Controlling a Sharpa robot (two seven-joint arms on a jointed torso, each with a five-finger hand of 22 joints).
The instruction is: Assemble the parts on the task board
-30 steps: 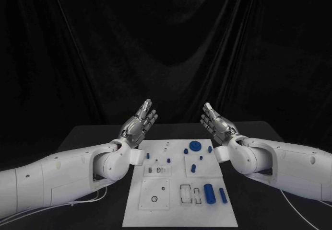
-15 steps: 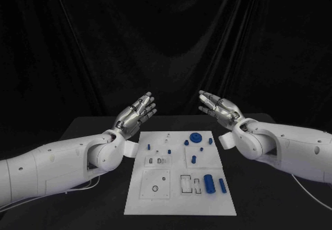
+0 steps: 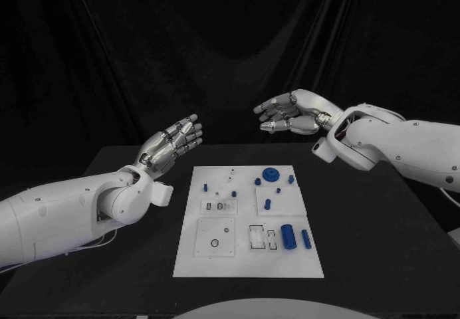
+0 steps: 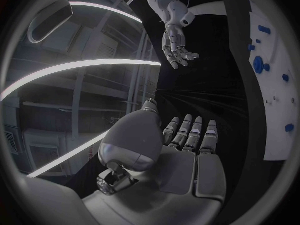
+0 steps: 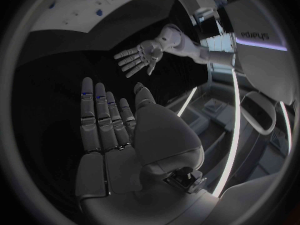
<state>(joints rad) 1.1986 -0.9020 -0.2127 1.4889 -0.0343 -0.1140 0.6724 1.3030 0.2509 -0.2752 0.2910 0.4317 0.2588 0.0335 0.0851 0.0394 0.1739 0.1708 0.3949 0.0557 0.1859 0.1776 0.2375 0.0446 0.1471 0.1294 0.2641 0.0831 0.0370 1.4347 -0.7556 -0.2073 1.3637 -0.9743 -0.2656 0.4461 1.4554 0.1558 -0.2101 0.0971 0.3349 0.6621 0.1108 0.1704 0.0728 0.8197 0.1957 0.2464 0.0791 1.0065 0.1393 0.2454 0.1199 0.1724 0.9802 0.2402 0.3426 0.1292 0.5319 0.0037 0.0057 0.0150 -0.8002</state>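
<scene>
Hands (image 3: 173, 145) (image 3: 292, 113) (both empty) above task board (image 3: 247, 266).

Robotics lab or test cell, staged for recording. Black curtain (image 3: 230, 66) hangs in folds behind the bench (image 3: 125, 199), from 9 through 12 to 3 o'clock. Bench top is matte black. White task board (image 3: 247, 266) lies at its centre, carrying small blue parts (image 3: 288, 234). Wrist views catch long strip lights (image 4: 81, 67) overhead and industrial wall framing. No household or shop fittings.
</scene>
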